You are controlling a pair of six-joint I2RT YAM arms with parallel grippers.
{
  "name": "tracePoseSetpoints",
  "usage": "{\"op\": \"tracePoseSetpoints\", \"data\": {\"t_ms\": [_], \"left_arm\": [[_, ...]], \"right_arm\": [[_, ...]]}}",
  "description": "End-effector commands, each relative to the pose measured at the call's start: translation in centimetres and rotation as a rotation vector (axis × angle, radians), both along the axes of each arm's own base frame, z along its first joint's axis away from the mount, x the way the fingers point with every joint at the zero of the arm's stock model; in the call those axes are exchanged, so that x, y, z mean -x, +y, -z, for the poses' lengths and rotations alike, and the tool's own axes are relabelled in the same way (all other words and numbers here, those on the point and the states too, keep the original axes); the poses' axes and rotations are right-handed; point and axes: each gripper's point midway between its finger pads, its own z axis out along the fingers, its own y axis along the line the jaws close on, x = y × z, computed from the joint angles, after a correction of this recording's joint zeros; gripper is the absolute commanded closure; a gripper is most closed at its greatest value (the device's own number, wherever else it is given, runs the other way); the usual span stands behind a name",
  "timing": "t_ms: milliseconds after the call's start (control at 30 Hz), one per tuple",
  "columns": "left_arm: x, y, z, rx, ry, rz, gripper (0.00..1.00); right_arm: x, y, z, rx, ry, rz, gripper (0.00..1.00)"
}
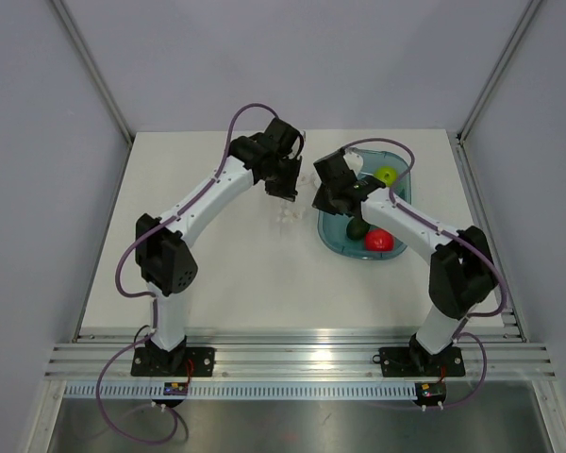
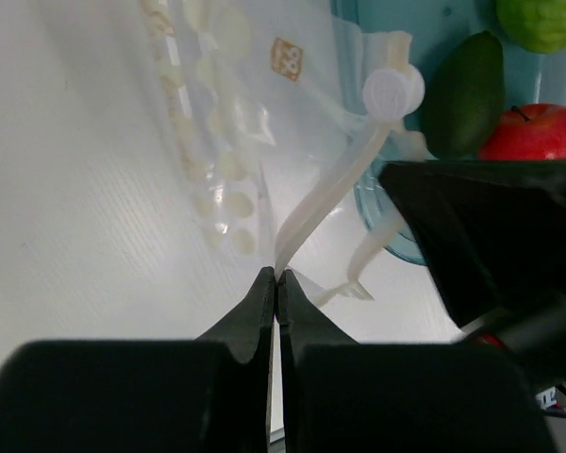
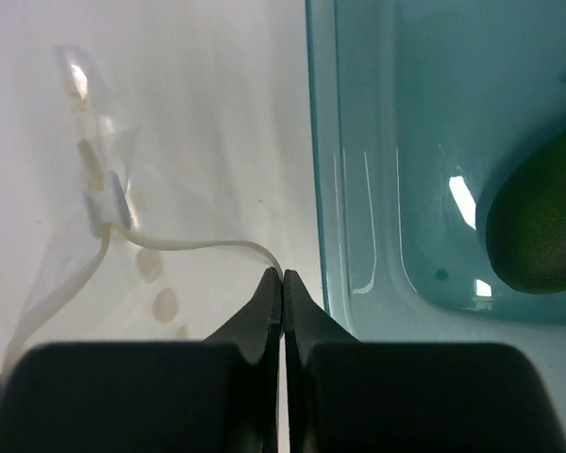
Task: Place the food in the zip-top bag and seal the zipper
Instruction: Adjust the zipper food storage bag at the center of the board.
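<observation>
The zip-top bag [image 2: 217, 123] [image 1: 291, 213] hangs clear and crinkly above the white table, small between the two grippers. Its zipper [image 2: 330, 189] shows as a white strip curving to a round slider. My left gripper [image 2: 277, 275] is shut on one end of that strip. My right gripper [image 3: 282, 275] is shut on the opposite lip of the bag's mouth, close beside the tray's left wall. The food [image 2: 464, 94] is a dark green oval lying in the teal tray [image 3: 358, 189], apart from both grippers [image 1: 357, 229].
The teal tray [image 1: 332, 238] stands right of the bag and also holds a lime-green apple [image 1: 387, 175] and a red apple [image 1: 378, 240]. The right arm reaches over the tray. Grey walls enclose the table on three sides.
</observation>
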Motion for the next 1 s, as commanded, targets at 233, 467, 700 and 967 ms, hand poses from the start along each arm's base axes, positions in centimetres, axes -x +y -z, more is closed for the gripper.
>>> {"op": "tracePoseSetpoints", "data": {"t_ms": [233,467,700,967], "left_arm": [[2.4,-2.1,-1.3,0.154,0.046,0.116,1.0],[1.0,-1.9,0.0,0.107,0.055,0.1,1.0],[0.4,-0.6,2.9,0.006,0.064,0.063,1.0],[1.5,-2.0,2.4,0.078,0.087,0.098,1.0]], "right_arm": [[0.6,-1.2,4.2,0.065,0.087,0.023,1.0],[1.4,-0.4,1.2,-0.048,0.032,0.004,1.0],[2.3,-2.4,0.8,0.002,0.017,0.038,1.0],[2.2,-1.4,2.5,-0.018,0.054,0.019,0.85]]}}
